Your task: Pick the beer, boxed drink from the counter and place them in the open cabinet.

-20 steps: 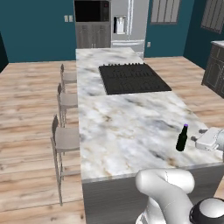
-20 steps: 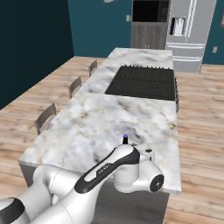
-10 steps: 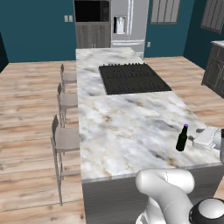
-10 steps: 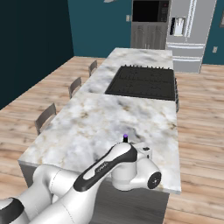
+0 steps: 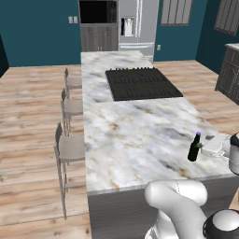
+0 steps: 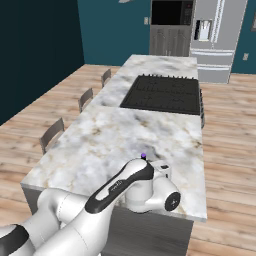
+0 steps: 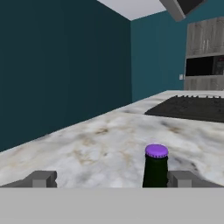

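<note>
The beer, a dark bottle with a purple cap, stands upright near the right edge of the marble counter. My gripper reaches in low from the right, level with the bottle. In the hand view the gripper is open. The beer stands between the fingertips, close to the right one, and I see no contact. From the right base view my arm covers the bottle except its purple cap. The boxed drink and the open cabinet are out of view.
A black cooktop is set into the counter's far half. Three stools line its left side. A steel fridge and a dark oven unit stand at the back wall. Wood floor surrounds the island.
My hand has crept a little further left toward the beer, and the arm's elbow has shifted with it. The bottle has not moved and the fingers stay wide.
</note>
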You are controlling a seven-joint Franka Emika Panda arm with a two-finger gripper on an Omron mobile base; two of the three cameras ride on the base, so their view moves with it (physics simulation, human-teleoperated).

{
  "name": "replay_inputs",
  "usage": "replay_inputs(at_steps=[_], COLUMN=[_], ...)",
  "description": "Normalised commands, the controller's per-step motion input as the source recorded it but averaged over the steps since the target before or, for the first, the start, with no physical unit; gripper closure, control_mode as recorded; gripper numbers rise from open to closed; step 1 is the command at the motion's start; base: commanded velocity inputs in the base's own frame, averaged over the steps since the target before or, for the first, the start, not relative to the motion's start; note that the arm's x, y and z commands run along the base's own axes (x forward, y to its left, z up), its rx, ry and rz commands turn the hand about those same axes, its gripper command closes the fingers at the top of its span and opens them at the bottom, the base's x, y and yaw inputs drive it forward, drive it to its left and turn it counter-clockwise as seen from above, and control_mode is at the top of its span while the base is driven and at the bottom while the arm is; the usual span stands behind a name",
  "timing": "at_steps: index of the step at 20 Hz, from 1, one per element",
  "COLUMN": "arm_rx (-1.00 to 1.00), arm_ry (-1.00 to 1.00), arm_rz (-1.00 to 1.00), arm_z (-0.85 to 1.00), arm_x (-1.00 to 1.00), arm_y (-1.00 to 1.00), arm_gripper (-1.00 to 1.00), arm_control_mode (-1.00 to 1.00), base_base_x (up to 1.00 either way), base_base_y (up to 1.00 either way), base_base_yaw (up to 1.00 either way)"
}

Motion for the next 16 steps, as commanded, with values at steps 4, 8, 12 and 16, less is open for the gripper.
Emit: replay_inputs(at_steps=[4, 8, 12, 16], arm_rx=[0.00, 0.00, 0.00, 0.00], arm_ry=[0.00, 0.00, 0.00, 0.00], arm_rz=[0.00, 0.00, 0.00, 0.00], arm_z=[-0.04, -0.09, -0.19, -0.22], arm_x=[0.21, 0.20, 0.17, 0.16], arm_y=[0.00, -0.01, -0.09, -0.13], arm_gripper=[-1.00, -1.00, -1.00, -1.00], arm_control_mode=[-1.00, -1.00, -1.00, -1.00], base_base_x=[0.00, 0.00, 0.00, 0.00], base_base_y=[0.00, 0.00, 0.00, 0.00], base_base_yaw=[0.00, 0.00, 0.00, 0.00])
